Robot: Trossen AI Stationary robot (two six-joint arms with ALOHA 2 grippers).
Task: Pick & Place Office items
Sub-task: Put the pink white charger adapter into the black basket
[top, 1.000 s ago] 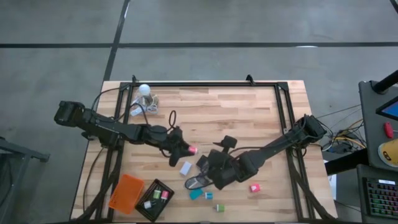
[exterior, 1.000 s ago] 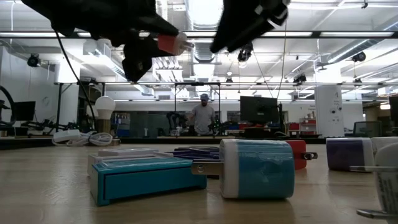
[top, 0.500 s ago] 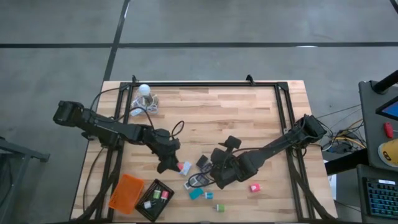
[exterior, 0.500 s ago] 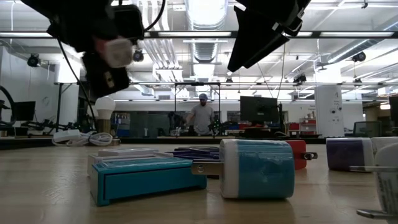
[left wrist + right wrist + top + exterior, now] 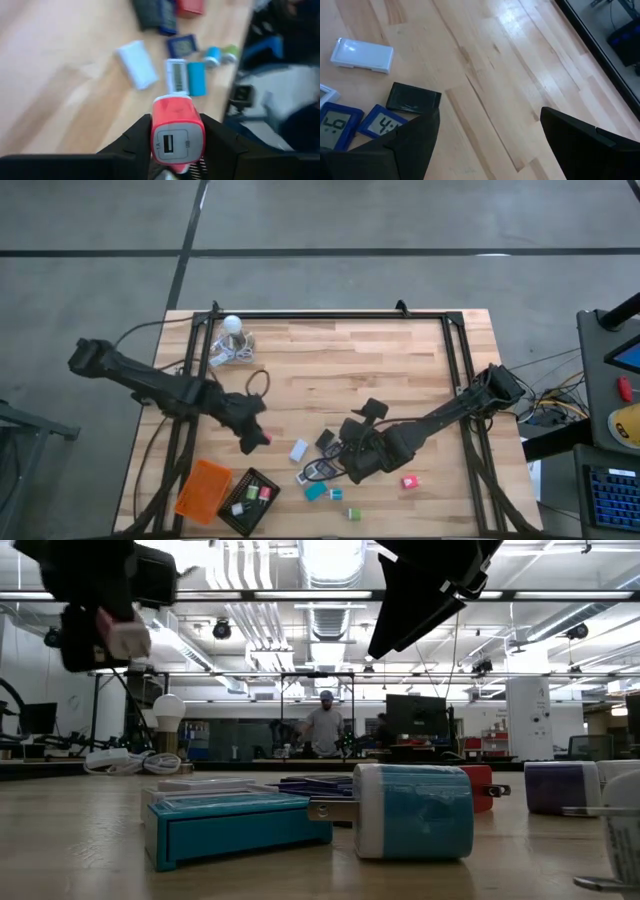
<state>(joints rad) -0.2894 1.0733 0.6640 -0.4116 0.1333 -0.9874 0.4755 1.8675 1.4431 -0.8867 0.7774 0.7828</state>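
Left hand (image 5: 256,438) clenched on a red charger block (image 5: 176,131). In the left wrist view we see it pinched between both fingers (image 5: 131,142), socket face toward the camera. In the low view it rides high above the bench (image 5: 390,375), so we judge it is in carry, not being set down.

The hand sits over bare wood, just up-bench from the black tray (image 5: 248,500), which already holds a few small pieces. The orange tray (image 5: 203,490) lies touching it on the side nearer the bench's left edge. We judge the black tray the likely drop point; the path there looks clear.

Right hand (image 5: 352,463) released, fingers wide. We see it hovering over the loose cluster: white block (image 5: 298,450), black piece (image 5: 414,97), two small blue display units (image 5: 357,122), teal pieces (image 5: 316,491). Probably lining up the next pick.

Red-and-white piece (image 5: 409,481) and green-capped piece (image 5: 352,514) lie apart, near the front edge.

Bulb with cord (image 5: 233,340) is at the far left corner, well apart.

Room: centre and far half of the bench are open. The trays sit close to the front-left corner, so little margin there.
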